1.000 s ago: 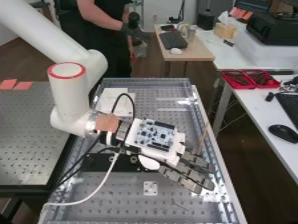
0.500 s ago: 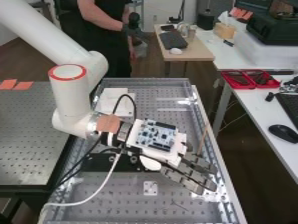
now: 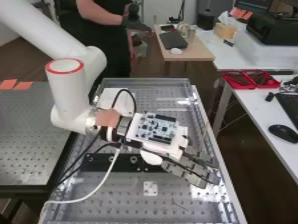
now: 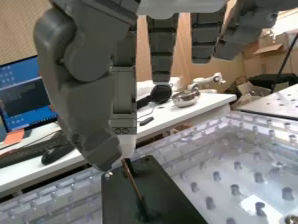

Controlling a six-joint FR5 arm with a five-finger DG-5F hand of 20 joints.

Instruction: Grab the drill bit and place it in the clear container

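Over the bench (image 3: 123, 196), the hand (image 3: 193, 173) is held low. The thumb (image 4: 83, 125) and the nearest finger are brought together at the tips, with one end of the thin drill bit (image 4: 133, 184) apparently pinched between — the other fingers are left apart, fairly straight. The bit is slanted over the black plate (image 4: 174, 206); whether its free end is touched to the plate cannot be told. Main risk: slip or swivel, since so slim a shank is gripped only near one end. If the free end is caught on the plate during a lift or sideways move, the bit could be twisted out — and a tilted bit could be hung up on a container rim at release.
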